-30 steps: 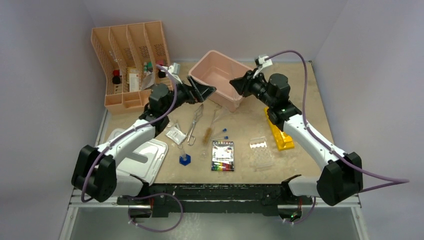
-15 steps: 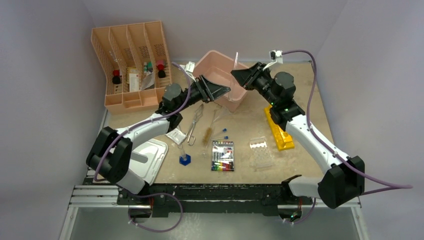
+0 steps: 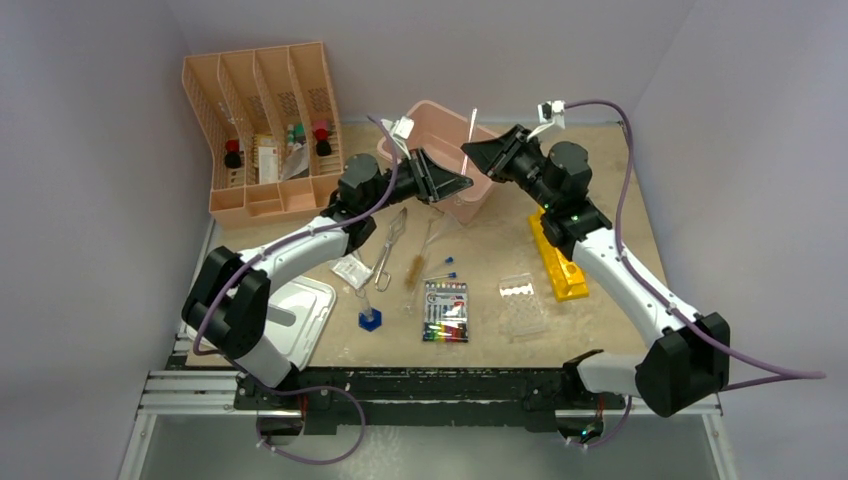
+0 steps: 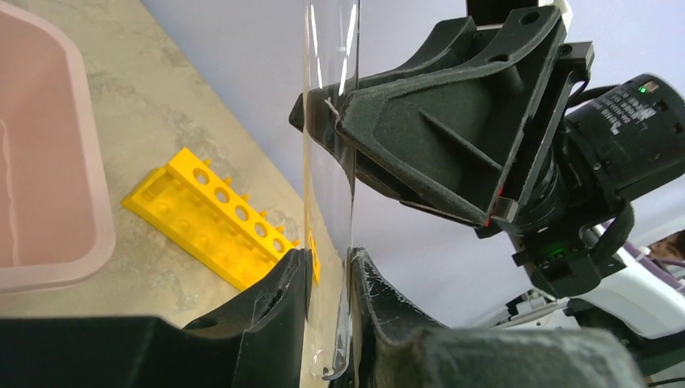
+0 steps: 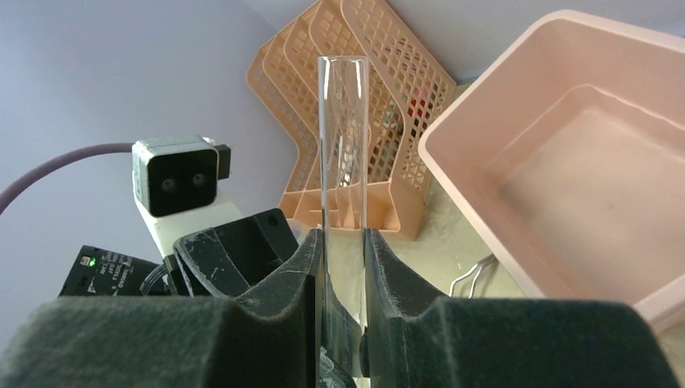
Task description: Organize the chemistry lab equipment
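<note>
Left hand (image 3: 461, 184) moved in — clamped on glass tube (image 5: 343, 137) | right hand (image 3: 470, 153) likewise | pink bin (image 3: 425, 108) beneath

Glossy glass tube (image 5: 342, 145), plastic tub (image 5: 485, 105) (smooth)

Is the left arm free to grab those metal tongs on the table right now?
Probably not: the left gripper is closed on a clear glass tube, though the metal tongs lie uncovered nearby.
</note>
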